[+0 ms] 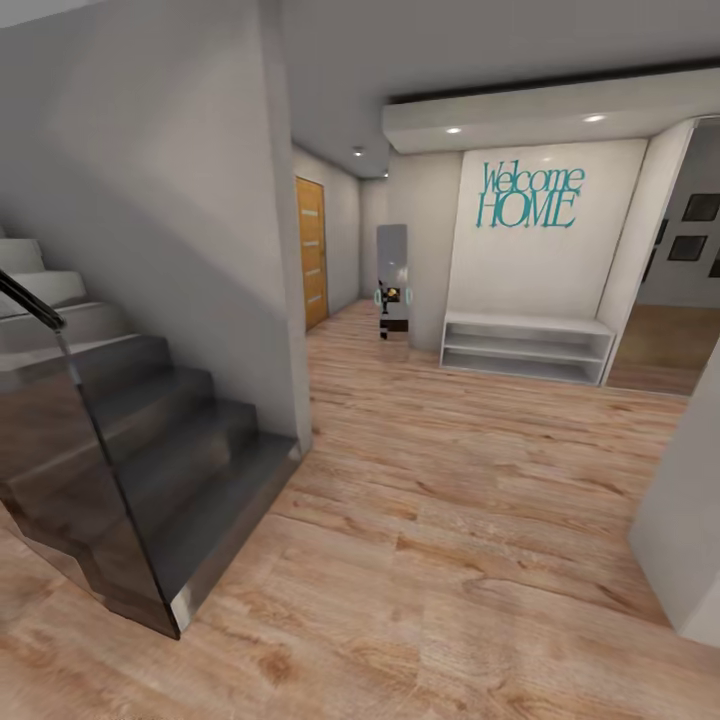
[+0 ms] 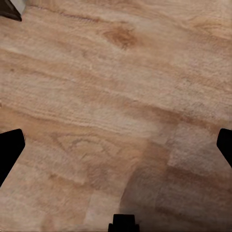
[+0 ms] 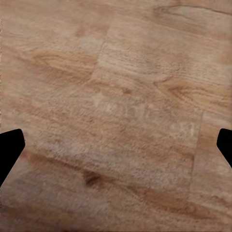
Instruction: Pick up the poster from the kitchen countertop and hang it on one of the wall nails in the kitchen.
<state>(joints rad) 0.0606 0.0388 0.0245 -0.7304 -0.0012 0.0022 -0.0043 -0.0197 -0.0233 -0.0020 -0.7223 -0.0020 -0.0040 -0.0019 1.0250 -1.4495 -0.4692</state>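
While the head view is looking across a hallway, a wood floor (image 1: 480,520) is stretching toward a dark staircase (image 1: 150,450), a white shelf bench (image 1: 525,345) and a teal "Welcome HOME" sign (image 1: 530,195). In the left wrist view, the left gripper (image 2: 116,145) is hanging spread wide over planks, gripping nothing. In the right wrist view, the right gripper (image 3: 116,145) is likewise spread over bare planks.

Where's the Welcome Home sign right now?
In the head view, the sign hangs on the white far wall, right of centre, above a low white shelf and right of the wooden door.
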